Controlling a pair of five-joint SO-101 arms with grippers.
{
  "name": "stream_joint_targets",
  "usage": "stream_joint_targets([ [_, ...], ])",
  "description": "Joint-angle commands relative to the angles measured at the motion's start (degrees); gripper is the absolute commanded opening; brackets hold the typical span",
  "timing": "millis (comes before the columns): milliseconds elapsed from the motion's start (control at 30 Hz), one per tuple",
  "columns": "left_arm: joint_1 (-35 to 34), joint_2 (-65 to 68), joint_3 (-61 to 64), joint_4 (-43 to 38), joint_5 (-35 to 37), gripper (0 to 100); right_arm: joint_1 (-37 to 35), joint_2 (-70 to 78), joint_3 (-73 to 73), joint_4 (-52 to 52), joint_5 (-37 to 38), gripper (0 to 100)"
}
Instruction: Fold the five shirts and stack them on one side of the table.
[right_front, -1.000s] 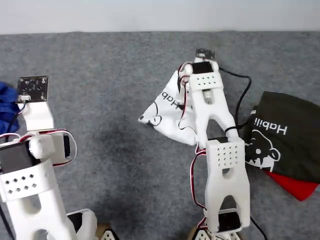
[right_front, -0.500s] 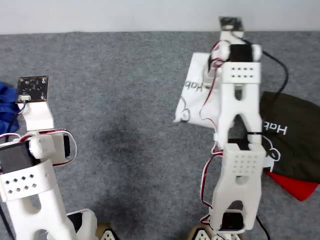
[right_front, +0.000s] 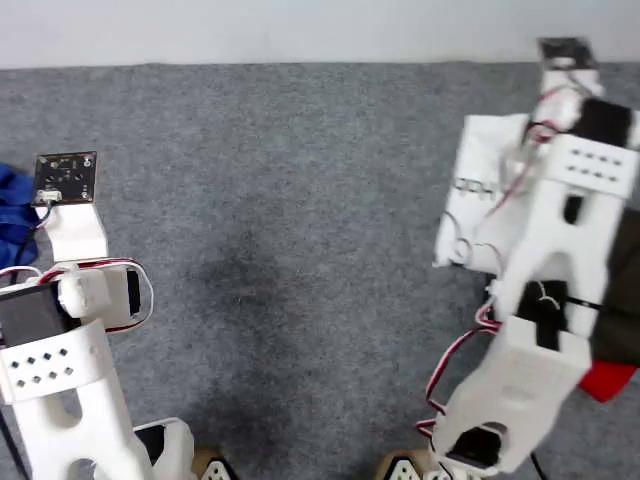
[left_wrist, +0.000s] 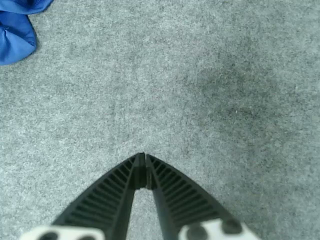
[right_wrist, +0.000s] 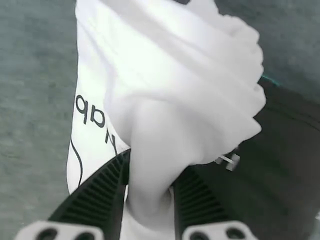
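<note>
My right gripper (right_wrist: 149, 192) is shut on a bunched fold of the white shirt (right_wrist: 165, 100), which hangs from it. In the high view that white shirt (right_front: 478, 205) is lifted at the far right, partly hidden by the right arm (right_front: 560, 250). A dark shirt (right_wrist: 280, 165) lies under and beyond it, and a red shirt (right_front: 608, 380) peeks out at the right edge. My left gripper (left_wrist: 145, 172) is shut on nothing, well above bare grey carpet (left_wrist: 210, 90). A blue shirt (left_wrist: 15, 25) lies crumpled at the table's left edge (right_front: 12, 210).
The grey carpet (right_front: 270, 200) covers the whole table between the two arms. A pale wall (right_front: 300, 30) runs along the far edge. The left arm (right_front: 65, 330) stands at the near left.
The right arm has swung to the right and farther back, carrying the white shirt from the table's middle over toward the dark shirt. The left arm has not moved.
</note>
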Motion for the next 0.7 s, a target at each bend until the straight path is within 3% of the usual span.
stream_joint_targets([
  [0,0.0,-1.1,-0.1,1.1,-0.7,0,6.2,-3.1,-0.4,2.2,4.5,0.9],
  [667,0.0,-1.1,-0.1,1.1,-0.7,0,24.4,7.6,-0.5,2.2,13.1,3.0],
])
